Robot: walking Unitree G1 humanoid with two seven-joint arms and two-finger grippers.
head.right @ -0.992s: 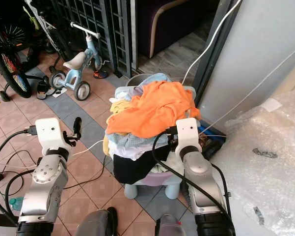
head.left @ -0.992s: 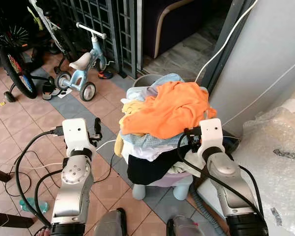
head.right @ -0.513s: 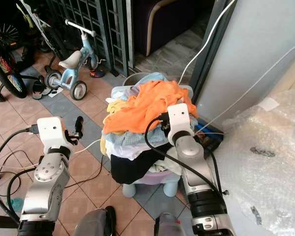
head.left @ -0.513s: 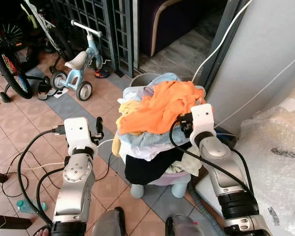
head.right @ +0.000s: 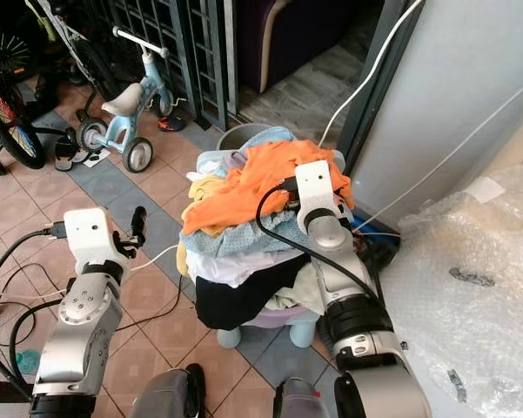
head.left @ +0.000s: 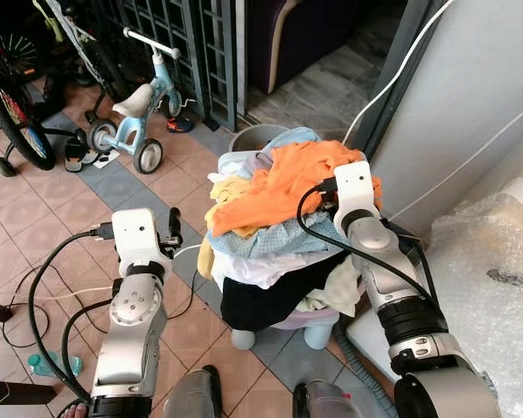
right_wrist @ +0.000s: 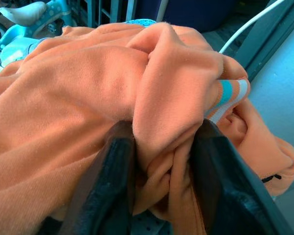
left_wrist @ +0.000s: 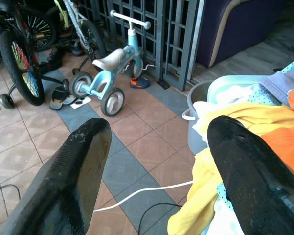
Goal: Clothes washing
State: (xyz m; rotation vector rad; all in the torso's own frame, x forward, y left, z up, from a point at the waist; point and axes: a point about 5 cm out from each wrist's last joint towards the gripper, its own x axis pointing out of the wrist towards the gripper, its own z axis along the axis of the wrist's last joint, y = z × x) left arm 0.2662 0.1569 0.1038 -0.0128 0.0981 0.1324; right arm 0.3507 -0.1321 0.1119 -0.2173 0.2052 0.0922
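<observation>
You see soft, matt fleece on the orange garment (right_wrist: 88, 98), bunched between the right gripper (right_wrist: 161, 161)'s matt black rubbery fingers. Beside it, the left gripper (left_wrist: 156, 161)'s pads look grainy. Below, the floor tiles (head.left: 35, 235) are smooth; right, the bubble wrap (head.left: 496, 261) is glossy plastic.
</observation>
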